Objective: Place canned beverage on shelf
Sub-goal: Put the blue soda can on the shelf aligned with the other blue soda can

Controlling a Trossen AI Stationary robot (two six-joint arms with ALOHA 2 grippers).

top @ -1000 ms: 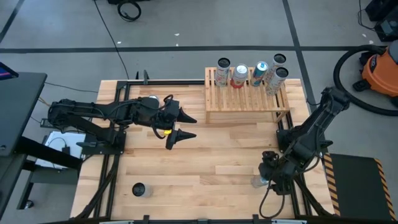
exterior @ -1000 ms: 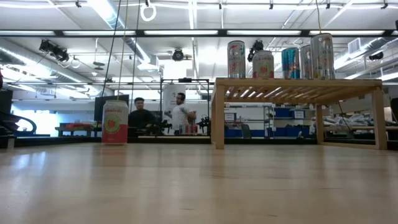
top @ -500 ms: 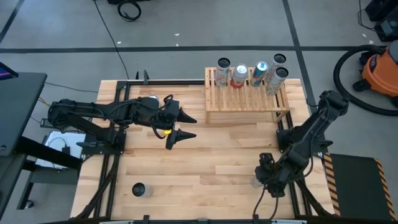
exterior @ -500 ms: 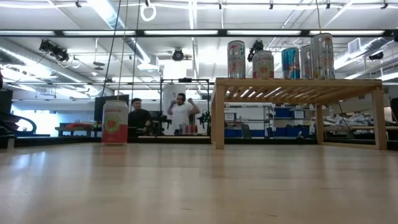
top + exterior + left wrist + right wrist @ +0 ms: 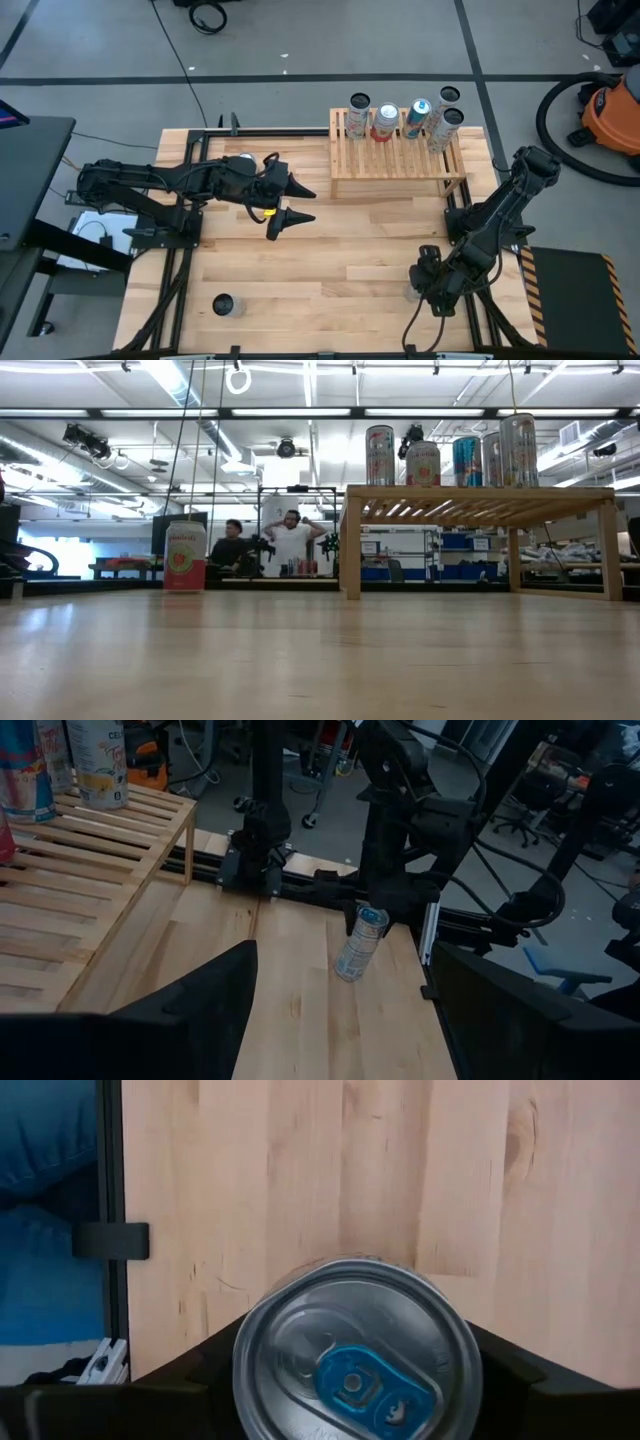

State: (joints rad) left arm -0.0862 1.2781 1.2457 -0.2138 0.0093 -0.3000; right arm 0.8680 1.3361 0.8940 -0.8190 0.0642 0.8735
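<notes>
Our right pincer (image 5: pixel 350 1380) straddles the upright can (image 5: pixel 357 1350) from above, fingers either side, grip uncertain; shelf (image 5: pixel 397 158) lies well beyond.

Glossy metal can (image 5: pixel 357 1350) on smooth pale wood table (image 5: pixel 300 1180).

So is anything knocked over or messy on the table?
No: the can in the right gripper's fingers stands upright near the table's edge. The cans on the shelf all stand upright, and nothing is spilled.
</notes>
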